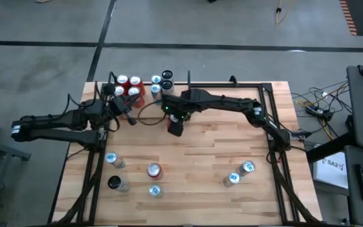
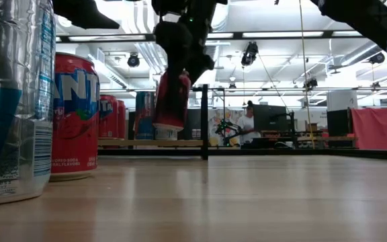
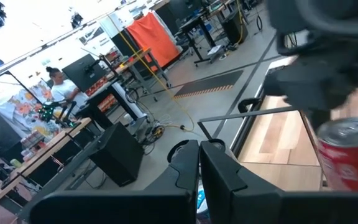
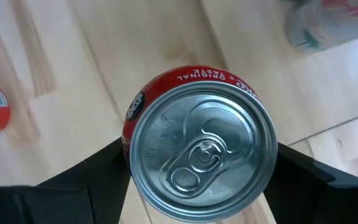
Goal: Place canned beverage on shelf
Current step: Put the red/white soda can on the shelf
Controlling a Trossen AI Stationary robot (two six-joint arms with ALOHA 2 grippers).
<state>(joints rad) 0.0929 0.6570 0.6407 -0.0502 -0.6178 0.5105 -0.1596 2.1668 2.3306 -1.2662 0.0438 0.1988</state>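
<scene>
Aloft, right hand (image 4: 197, 180), red can (image 4: 199, 146), "ORIGINAL TASTE"

Overhead view looks straight down; low view level across table (image 2: 247, 195); both share the held red can (image 2: 172, 101).

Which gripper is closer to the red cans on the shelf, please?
Left. The left gripper sits just beside the red cans; the right gripper, holding a red can, is farther away.

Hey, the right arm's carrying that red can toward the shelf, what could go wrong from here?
1. The red can hangs tilted in the right gripper, clear of the table; set down that way, it might tip.
2. The shelf already holds cans, so the incoming can may bump them.
3. The left gripper, shut, sits beside the shelf and might crowd the approach.
</scene>
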